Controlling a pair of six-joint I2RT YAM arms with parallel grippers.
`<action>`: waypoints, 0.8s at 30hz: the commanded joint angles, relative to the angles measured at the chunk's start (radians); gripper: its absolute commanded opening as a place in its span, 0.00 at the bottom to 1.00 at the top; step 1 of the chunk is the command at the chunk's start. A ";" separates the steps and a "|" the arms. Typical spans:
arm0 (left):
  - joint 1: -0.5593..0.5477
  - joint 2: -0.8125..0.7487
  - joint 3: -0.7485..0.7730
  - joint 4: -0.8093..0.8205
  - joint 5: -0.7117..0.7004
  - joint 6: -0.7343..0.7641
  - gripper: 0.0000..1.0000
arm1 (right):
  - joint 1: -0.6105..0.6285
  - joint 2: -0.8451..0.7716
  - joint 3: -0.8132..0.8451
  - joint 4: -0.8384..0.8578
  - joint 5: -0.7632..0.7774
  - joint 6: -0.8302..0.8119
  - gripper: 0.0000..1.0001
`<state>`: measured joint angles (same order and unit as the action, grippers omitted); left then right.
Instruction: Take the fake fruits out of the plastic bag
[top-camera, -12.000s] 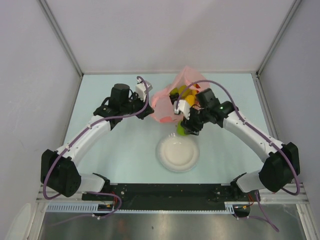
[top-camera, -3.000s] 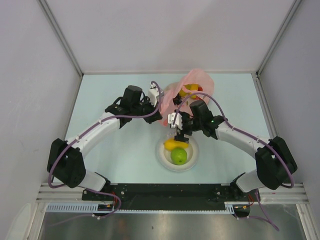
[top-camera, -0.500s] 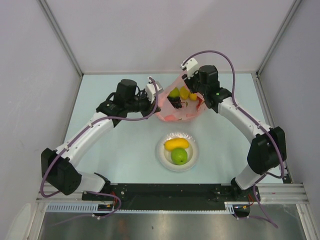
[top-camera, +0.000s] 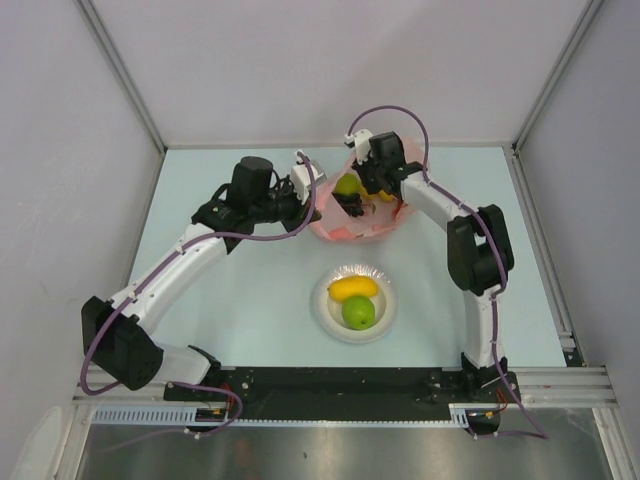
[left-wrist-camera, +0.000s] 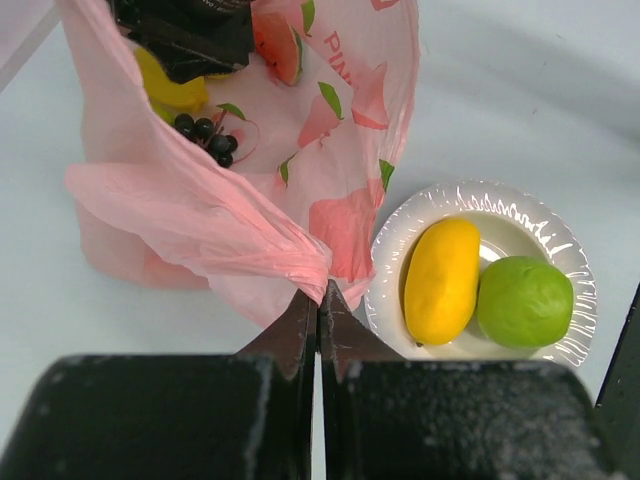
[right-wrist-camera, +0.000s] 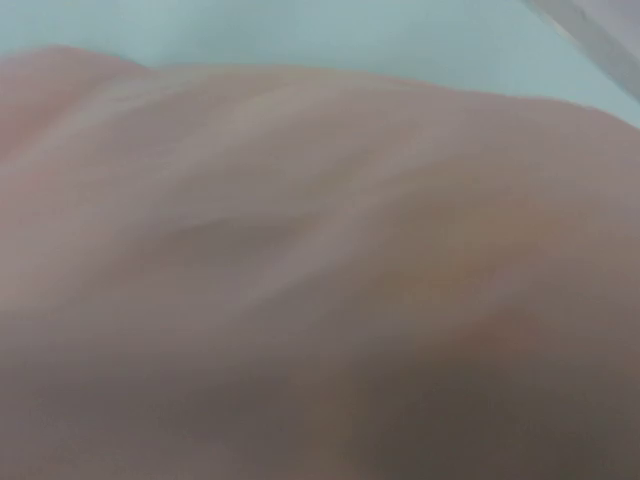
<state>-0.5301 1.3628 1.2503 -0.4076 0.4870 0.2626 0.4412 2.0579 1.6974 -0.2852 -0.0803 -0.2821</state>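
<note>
- The pink bag (left-wrist-camera: 200, 200) lay on the tabletop (top-camera: 230, 300), at the far side, with its mouth open.
- Some fake fruits were inside the bag: a yellow fruit (left-wrist-camera: 170, 90), some dark grapes (left-wrist-camera: 205, 135) and a red watermelon slice (left-wrist-camera: 280, 45).
- Two fruits were out of the bag. A long orange-yellow fruit (left-wrist-camera: 440, 280) and a green apple (left-wrist-camera: 525, 300) lay side by side, touching, on the white plate (left-wrist-camera: 500, 195).
- The plate sat on the tabletop just beside the bag, on the near side.
- My left tool (left-wrist-camera: 318, 300) was pressed together, pinching the edge of the bag and holding it up.
- My right tool (top-camera: 365, 190) was down inside the bag, near the yellow fruit and the grapes.
- The right wrist camera showed only blurry pink plastic, so I could not tell if my right tool was spread or pressed together, or if it held anything.
</note>
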 joint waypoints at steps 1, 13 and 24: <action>-0.004 -0.025 0.026 0.001 -0.014 0.012 0.00 | -0.068 0.071 0.120 -0.011 0.148 0.043 0.22; -0.005 0.007 0.041 -0.016 -0.016 0.012 0.00 | -0.105 0.211 0.159 0.054 0.212 0.011 0.48; -0.005 0.022 0.049 -0.023 -0.016 0.017 0.00 | -0.116 0.297 0.199 0.098 0.318 0.004 0.70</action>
<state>-0.5301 1.3914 1.2533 -0.4297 0.4679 0.2642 0.3405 2.3154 1.8729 -0.2127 0.1612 -0.2665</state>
